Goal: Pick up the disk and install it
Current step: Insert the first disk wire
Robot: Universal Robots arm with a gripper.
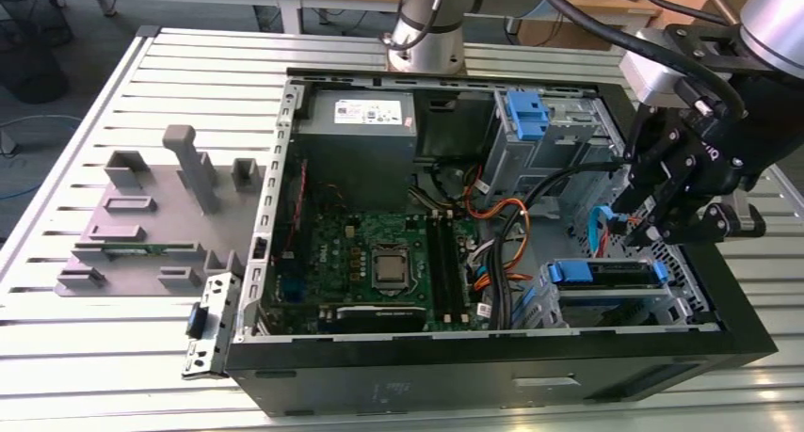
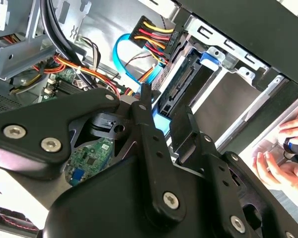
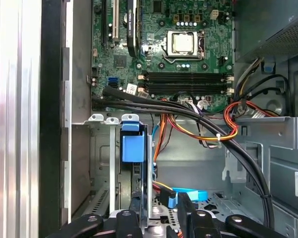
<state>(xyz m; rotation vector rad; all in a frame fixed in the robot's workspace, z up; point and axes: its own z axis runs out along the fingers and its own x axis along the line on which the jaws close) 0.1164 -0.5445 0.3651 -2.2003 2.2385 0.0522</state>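
The disk [image 1: 604, 273] sits in the lower drive cage at the exterior view's right side of the open computer case, blue carrier tab facing up. In the first wrist view it stands edge-on in the cage slot under its blue tab [image 3: 133, 147]. In the second wrist view its dark connector end [image 2: 182, 87] shows inside the cage. My gripper [image 1: 631, 227] hovers just above that cage, open, its black fingers [image 3: 135, 204] apart with nothing clamped. A blue data cable [image 3: 189, 192] lies beyond the fingers.
Thick black cables [image 3: 188, 115] and orange wires cross between motherboard [image 1: 377, 263] and cage. A grey power-supply box [image 1: 361, 121] sits at the case's far end and a bare blue clip [image 1: 526, 112] in the upper bay. A grey fixture [image 1: 151, 216] lies beside the case. A person's hand [image 2: 283, 161] rests outside it.
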